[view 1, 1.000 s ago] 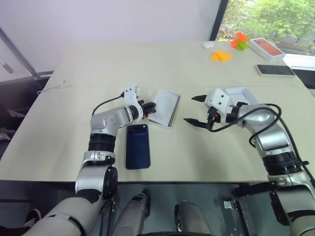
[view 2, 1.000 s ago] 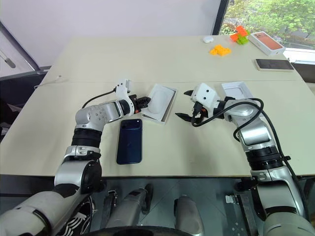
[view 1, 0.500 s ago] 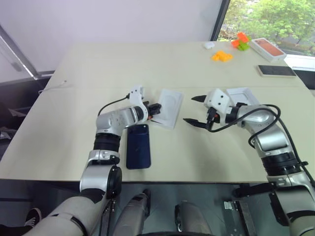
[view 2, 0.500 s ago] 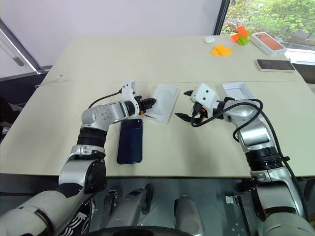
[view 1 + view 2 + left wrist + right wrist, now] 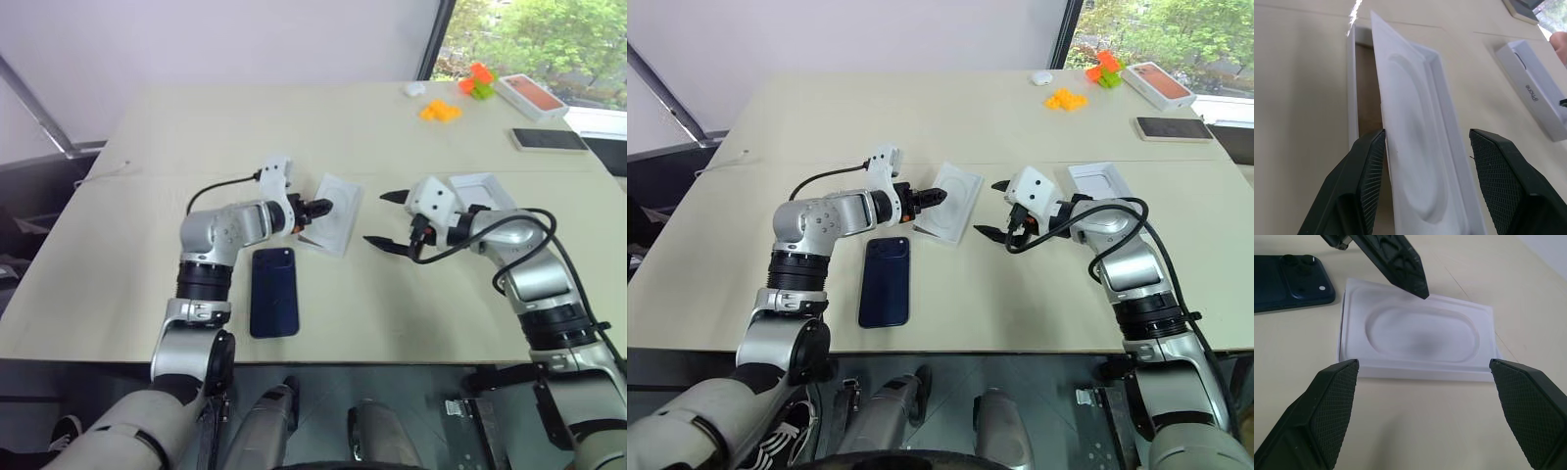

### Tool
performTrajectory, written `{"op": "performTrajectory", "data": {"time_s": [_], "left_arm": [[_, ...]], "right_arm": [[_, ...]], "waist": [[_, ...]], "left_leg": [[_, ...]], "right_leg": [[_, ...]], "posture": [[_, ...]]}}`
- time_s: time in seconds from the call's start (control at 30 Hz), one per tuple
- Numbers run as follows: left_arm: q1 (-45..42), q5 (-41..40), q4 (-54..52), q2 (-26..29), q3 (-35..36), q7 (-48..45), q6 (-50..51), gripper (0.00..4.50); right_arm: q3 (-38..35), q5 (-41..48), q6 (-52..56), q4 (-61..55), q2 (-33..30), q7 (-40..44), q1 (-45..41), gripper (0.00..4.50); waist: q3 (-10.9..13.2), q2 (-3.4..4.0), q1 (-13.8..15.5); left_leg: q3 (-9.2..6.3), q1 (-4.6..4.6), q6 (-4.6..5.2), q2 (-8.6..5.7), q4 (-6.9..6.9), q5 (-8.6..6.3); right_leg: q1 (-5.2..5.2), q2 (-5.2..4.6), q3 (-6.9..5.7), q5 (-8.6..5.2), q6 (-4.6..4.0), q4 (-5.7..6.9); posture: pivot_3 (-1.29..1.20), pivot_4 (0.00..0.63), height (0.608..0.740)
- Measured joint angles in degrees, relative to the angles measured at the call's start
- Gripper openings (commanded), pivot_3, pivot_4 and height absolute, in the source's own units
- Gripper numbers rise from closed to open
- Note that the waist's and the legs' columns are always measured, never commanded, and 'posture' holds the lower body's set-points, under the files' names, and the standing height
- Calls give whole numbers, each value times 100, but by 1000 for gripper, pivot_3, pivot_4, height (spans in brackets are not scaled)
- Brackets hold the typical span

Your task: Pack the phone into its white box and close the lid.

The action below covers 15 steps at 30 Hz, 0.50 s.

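The phone point(image 5: 273, 292), dark navy and glossy, lies flat on its face on the bench with its camera cluster at the far end. Just beyond it, toward the right, sits the white box point(image 5: 331, 215), a shallow tray with a thin rim; a flat white insert with an oval recess lies tilted across it, one edge raised. The lid point(image 5: 482, 190), plain white with low walls, lies well apart to the right.

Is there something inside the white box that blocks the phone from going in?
Yes. A flat white insert with an oval recess lies askew on the white box, one edge raised, covering most of the opening. The phone lies on the table beside the box. The left gripper is at the insert's edge, fingers apart.
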Motion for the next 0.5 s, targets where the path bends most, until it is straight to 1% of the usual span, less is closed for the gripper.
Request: {"op": "performTrajectory", "data": {"time_s": [0.17, 0.3, 0.43, 0.5], "left_arm": [[107, -179, -593, 30, 141, 55, 438, 2878], [246, -220, -934, 172, 202, 84, 643, 2878], [455, -176, -1238, 489, 152, -135, 280, 2878], [690, 1, -1428, 980, -83, -479, -243, 2878]], "right_arm": [[1, -1, -22, 0, 5, 1, 0, 4500], [1, -2, -34, 7, 5, 1, 0, 4500], [1, 23, -4, 6, 55, 3, -17, 4500], [-4, 110, 98, -7, 100, 8, -28, 4500]], "waist": [[0, 0, -5], [0, 0, -13], [0, 0, -15], [0, 2, -34]], "left_leg": [[0, 0, 0, 0, 0, 0], [-1, 1, 0, 0, -2, 0], [0, 2, -1, 0, -3, 0], [2, 3, -2, 1, -11, 0]], "right_leg": [[0, 0, 0, 0, 0, 0], [0, 0, 0, 0, -1, 0], [0, 0, 0, 0, -1, -1], [-2, 0, 3, 0, -2, -1]], "posture": [[0, 150, 740], [0, 150, 740], [0, 150, 740], [0, 150, 740]]}}
